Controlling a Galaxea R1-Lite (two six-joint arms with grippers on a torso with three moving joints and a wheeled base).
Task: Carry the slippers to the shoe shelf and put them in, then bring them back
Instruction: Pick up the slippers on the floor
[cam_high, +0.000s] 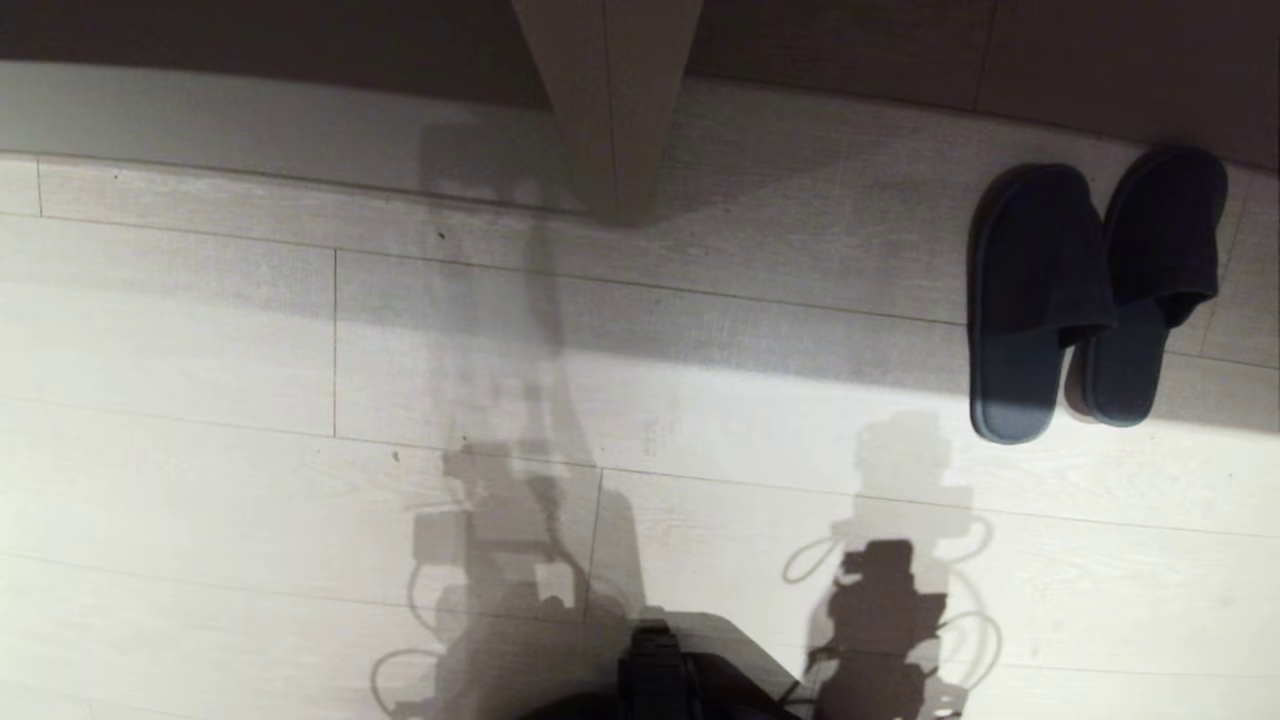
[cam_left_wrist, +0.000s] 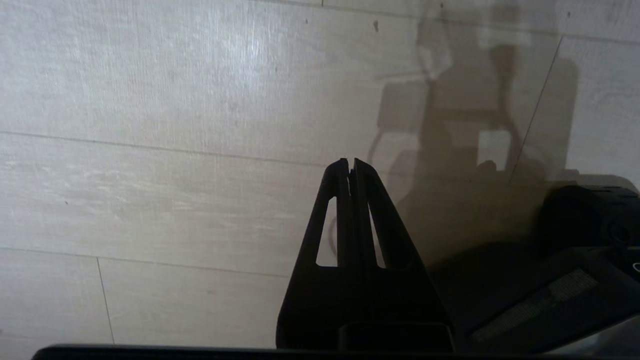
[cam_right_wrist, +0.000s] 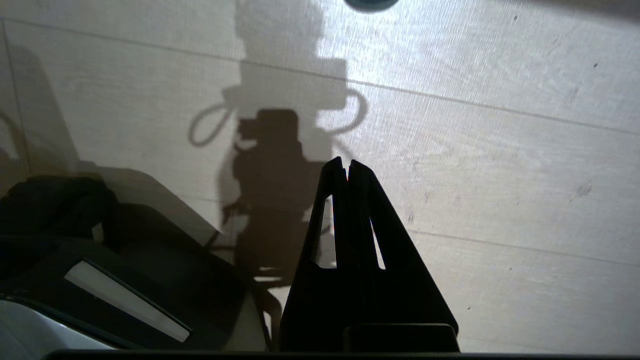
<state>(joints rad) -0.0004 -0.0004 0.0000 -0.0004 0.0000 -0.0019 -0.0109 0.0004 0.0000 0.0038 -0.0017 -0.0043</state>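
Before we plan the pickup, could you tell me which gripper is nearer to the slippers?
Right. The right gripper hangs shut over bare floor with a slipper heel just ahead; the slippers lie on the robot's right. The left gripper, shut, sees only floor.

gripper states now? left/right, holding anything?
Left gripper: closed, empty, over bare floor.
Right gripper: closed, empty, over bare floor.
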